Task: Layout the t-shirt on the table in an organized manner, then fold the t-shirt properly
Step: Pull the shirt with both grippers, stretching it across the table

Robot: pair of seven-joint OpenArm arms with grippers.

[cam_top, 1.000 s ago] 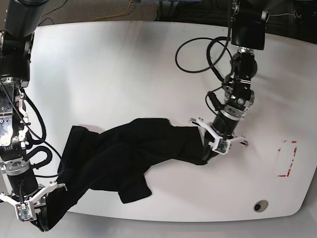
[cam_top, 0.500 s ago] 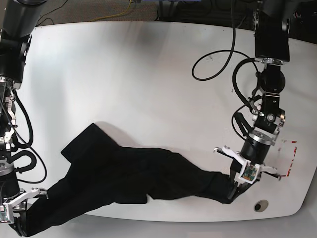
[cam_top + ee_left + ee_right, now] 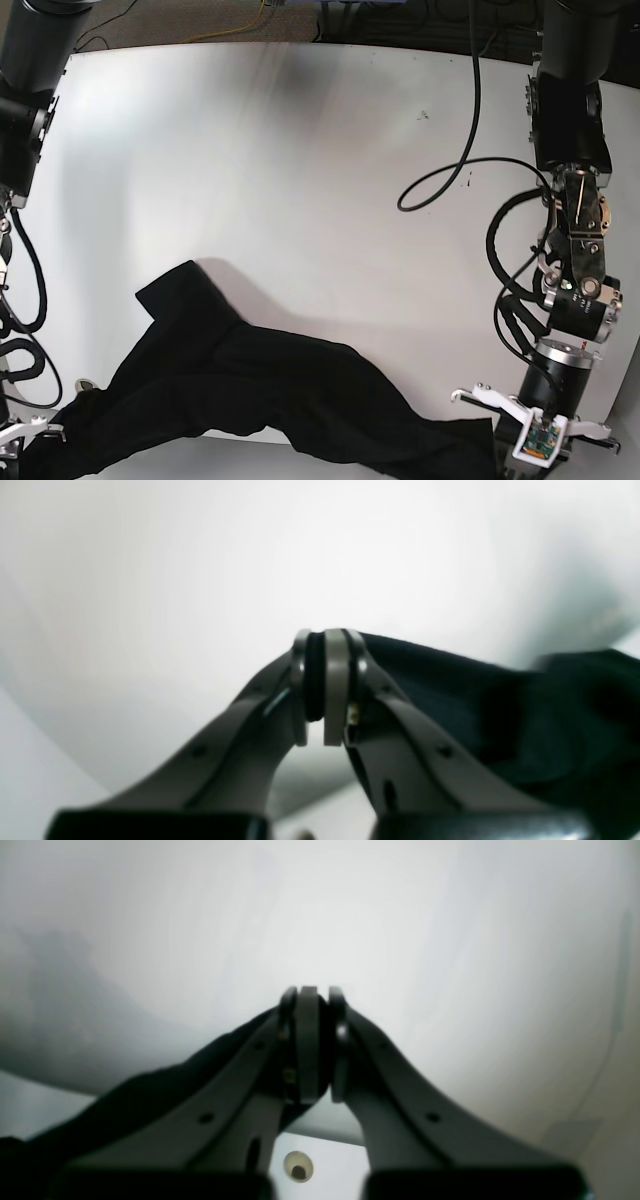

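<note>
Cloth runs in a long dark band across the near edge of the table (image 3: 300, 150), and that stretch explains the pose of both arms. The t-shirt (image 3: 250, 385) is pinched at its two far ends: the left gripper (image 3: 325, 687) has its jaws pressed together on a black fold that trails off to one side in the left wrist view, and the right gripper (image 3: 310, 1045) is likewise clamped tight, with dark fabric passing under and behind its fingers. In the base view each gripper sits at a bottom corner of the frame, well apart from the other, so the garment is drawn out between them rather than lying bunched. One flap, likely a sleeve or hem corner, lies flat on the white top toward the middle, pointing away from the near edge.

Judging by this, the layout step is under way and no fold has begun. The shirt looks twisted along its length, so it probably needs to be lowered and spread flat on open tabletop. A small round insert (image 3: 298, 1166) shows just below the right gripper.
</note>
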